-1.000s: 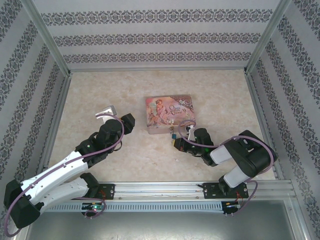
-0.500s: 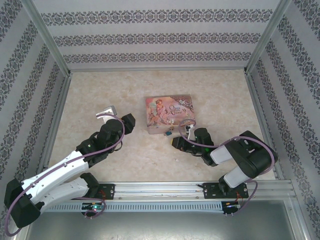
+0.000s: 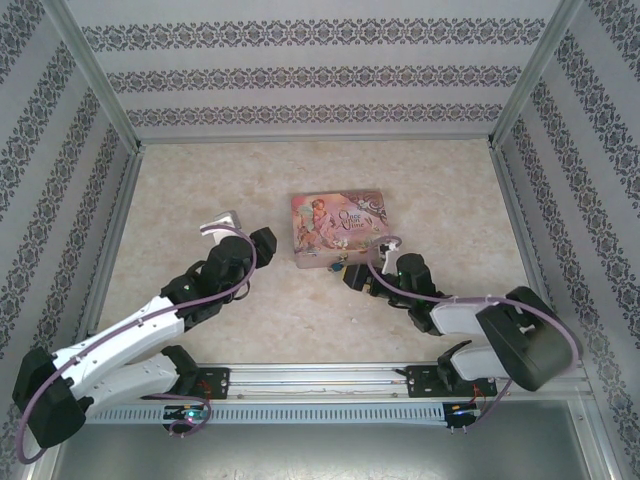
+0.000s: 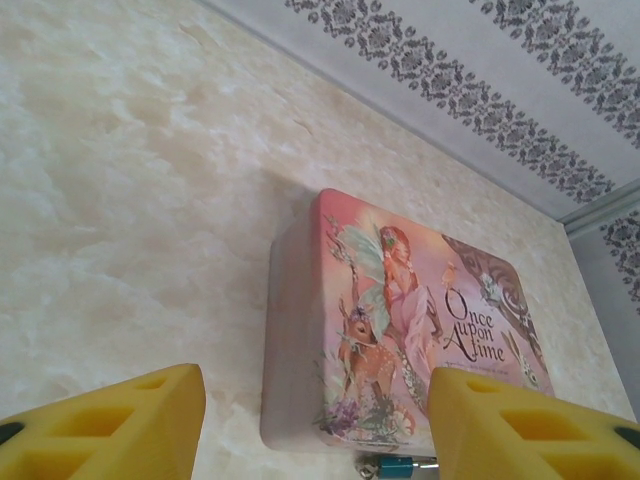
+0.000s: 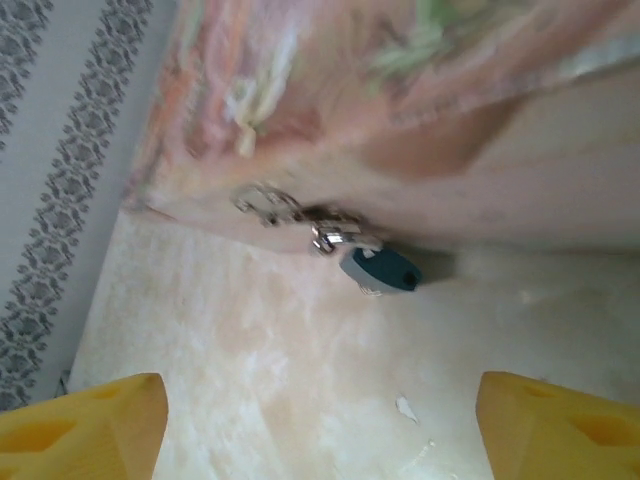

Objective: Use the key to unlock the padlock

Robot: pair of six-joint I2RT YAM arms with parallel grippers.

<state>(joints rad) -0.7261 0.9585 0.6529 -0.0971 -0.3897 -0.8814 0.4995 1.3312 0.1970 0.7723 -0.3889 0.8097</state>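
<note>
Two grippers, both released, nothing in either. On the right wrist camera I have the right gripper [image 5: 320, 425] spread wide, its yellow pads [image 5: 85, 425] at the bottom corners of the view and bare table [image 5: 250, 370] between them. Just ahead of it lies the padlock [image 5: 382, 268], its teal body down on the table and close against the near wall of the pink tin [image 5: 400, 90]. The silver shackle [image 5: 335, 238] runs up to a small metal hasp [image 5: 262, 204] on that wall. They look linked, but the blur stops me from being sure.

From overhead, the right gripper sits low beside the tin's near edge, with the padlock just next to it. The left gripper [image 4: 315, 405] is only part open and points at the tin's left wall. It stands apart from the tin, off to its left. On its wrist camera the padlock peeks in at the bottom edge, under the tin's near corner.
</note>
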